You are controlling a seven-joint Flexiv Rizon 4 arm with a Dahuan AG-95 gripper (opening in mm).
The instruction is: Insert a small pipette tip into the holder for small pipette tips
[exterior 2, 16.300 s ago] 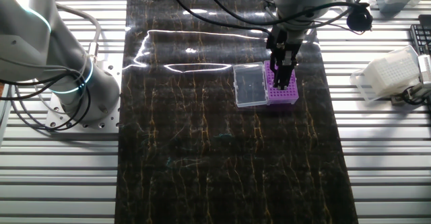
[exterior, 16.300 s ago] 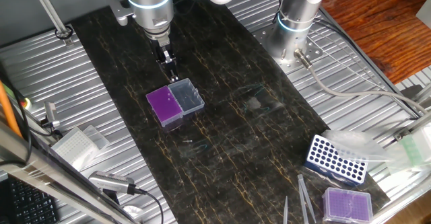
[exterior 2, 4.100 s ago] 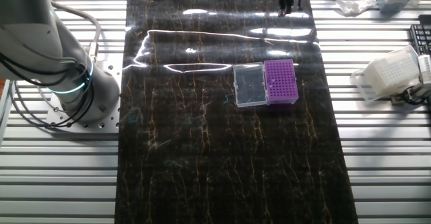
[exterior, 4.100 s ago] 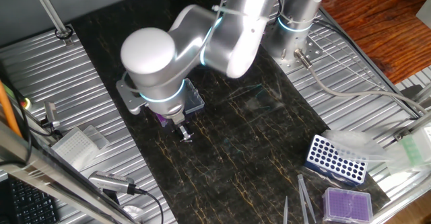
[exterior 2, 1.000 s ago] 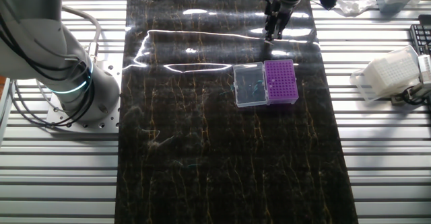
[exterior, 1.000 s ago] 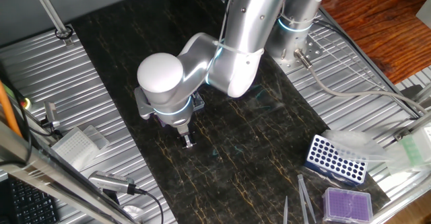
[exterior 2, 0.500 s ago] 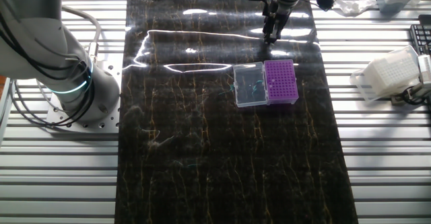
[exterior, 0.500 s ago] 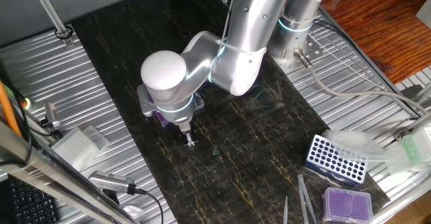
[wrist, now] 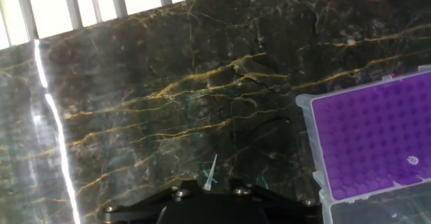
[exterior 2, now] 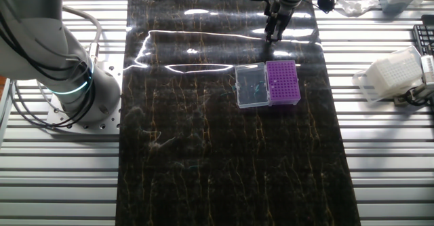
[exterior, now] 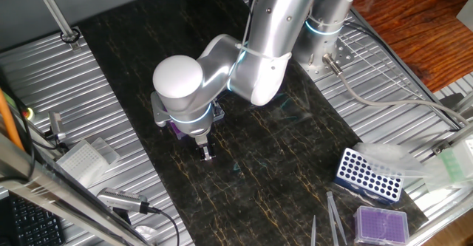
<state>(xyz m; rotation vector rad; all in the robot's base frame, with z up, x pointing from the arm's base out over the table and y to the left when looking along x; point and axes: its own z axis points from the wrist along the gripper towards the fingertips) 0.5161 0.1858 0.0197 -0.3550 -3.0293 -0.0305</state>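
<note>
From one fixed view you see the end effector [exterior: 208, 154] low over the dark table [exterior: 281, 150], just beside the purple tip box [exterior: 176, 128], which the arm mostly hides; you can't tell its state here. From the other fixed view, the end effector [exterior 2: 273, 33] sits apart from the tip box [exterior 2: 283, 82] and its clear lid flap [exterior 2: 251, 85]; the pipette tip isn't resolvable. In the hand view you've got a slim clear pipette tip [wrist: 210, 172] clamped between the fingers, point forward and slightly tilted, tip box [wrist: 372, 140] off to the right, one well already filled. Risk as I read it: that tilt plus the fine grid means you could miss the well, jam on the grid or pop the tip out of the pinch.
</note>
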